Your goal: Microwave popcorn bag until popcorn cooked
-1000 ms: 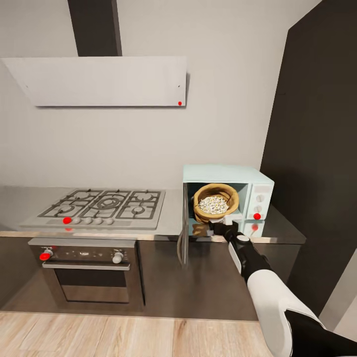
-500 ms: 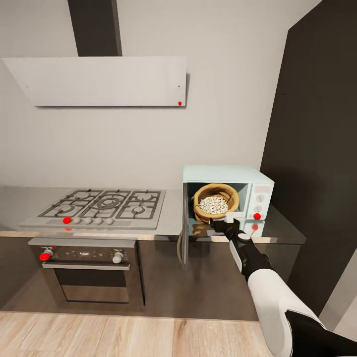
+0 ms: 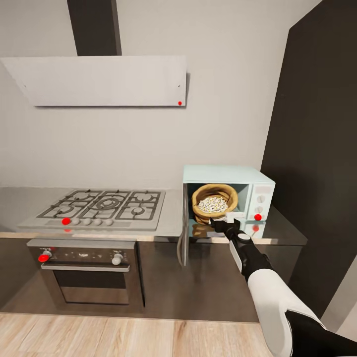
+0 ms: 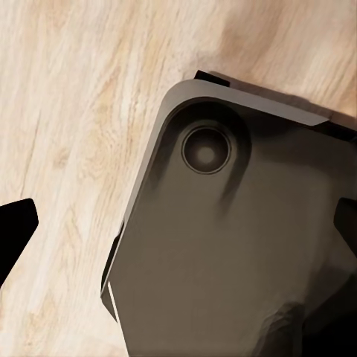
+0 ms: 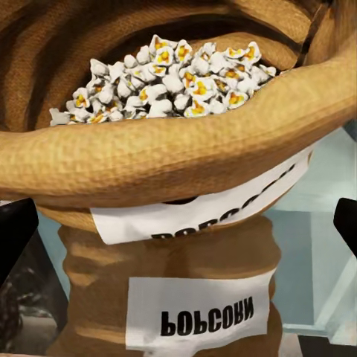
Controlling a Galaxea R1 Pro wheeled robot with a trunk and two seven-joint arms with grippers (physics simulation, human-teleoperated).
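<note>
We see the popcorn bag sitting inside the open microwave on the counter, popcorn heaped within. Our right tool hangs spread just before the bag's label, gripping nothing, likely after placing. Our left tool hangs spread above the floor.

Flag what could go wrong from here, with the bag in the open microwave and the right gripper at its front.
1. The right gripper sits close to the bag; a careless pull-back might drag or tip it, spilling popcorn.
2. The microwave door hangs open over the counter edge; the right arm could knock it.
</note>
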